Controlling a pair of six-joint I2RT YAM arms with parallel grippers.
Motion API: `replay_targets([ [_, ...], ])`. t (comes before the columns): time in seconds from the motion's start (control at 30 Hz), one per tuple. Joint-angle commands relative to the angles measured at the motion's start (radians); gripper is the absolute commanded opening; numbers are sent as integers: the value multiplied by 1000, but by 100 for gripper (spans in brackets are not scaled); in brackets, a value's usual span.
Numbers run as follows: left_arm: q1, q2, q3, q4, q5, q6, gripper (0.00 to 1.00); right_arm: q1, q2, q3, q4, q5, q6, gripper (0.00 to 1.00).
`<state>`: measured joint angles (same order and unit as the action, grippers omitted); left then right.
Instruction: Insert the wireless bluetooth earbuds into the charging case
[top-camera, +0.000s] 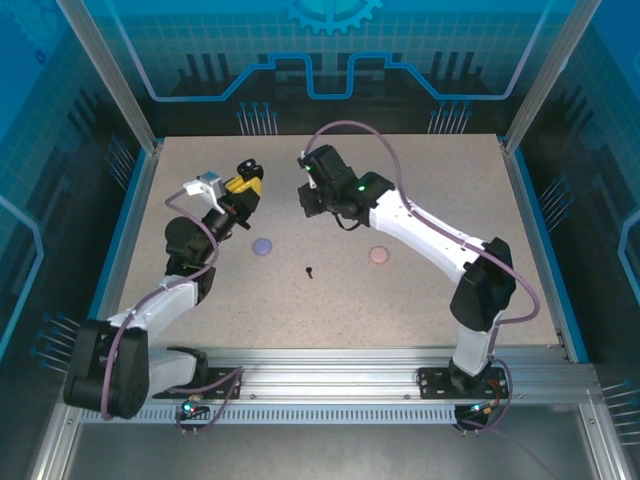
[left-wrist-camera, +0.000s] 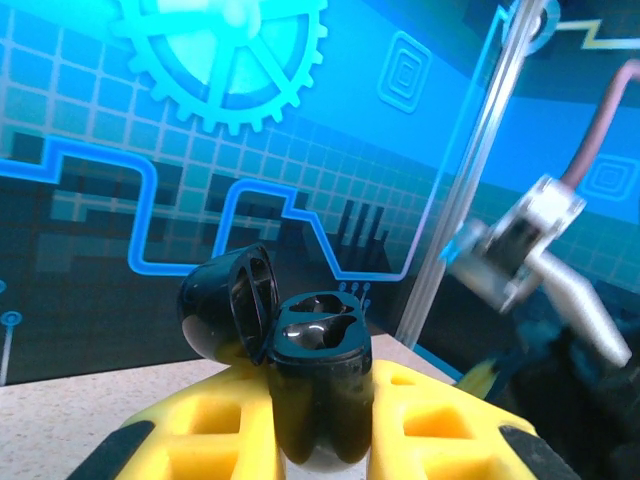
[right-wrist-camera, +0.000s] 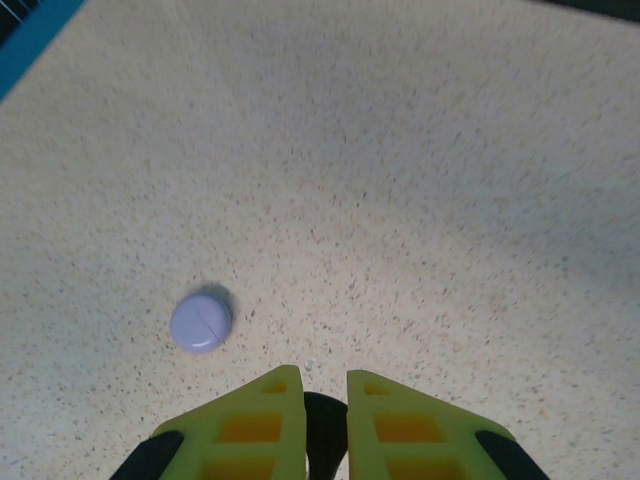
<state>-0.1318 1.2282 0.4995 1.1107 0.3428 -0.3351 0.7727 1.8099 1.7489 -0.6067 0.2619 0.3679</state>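
Black earbud (top-camera: 310, 271) lies loose on the table (top-camera: 430, 300), well apart from both grippers. To its left, the left gripper (top-camera: 247, 175) clamps the open black charging case (left-wrist-camera: 315, 380). Farther back, the right gripper (right-wrist-camera: 323, 378) pinches a small dark item (right-wrist-camera: 325, 432).

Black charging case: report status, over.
Left gripper shut on black charging case, lid open, sockets look empty. Right gripper shut on small dark item, likely an earbud. One black earbud loose on table. Nothing in the way.

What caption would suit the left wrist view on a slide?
Yellow fingers grip an open black charging case, its lid flipped back.
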Motion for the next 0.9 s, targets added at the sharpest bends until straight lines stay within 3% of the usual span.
replay_targets([
  [0.0, 2, 82, -15, 255, 87, -36, 0, -16, -63, 39, 15, 17, -54, 13],
  [0.47, -63, 210, 89, 288, 275, 97, 0, -21, -193, 66, 103, 34, -118, 12],
  [0.87, -103, 223, 103, 287, 319, 194, 0, -6, -320, -104, 327, -73, -190, 12],
])
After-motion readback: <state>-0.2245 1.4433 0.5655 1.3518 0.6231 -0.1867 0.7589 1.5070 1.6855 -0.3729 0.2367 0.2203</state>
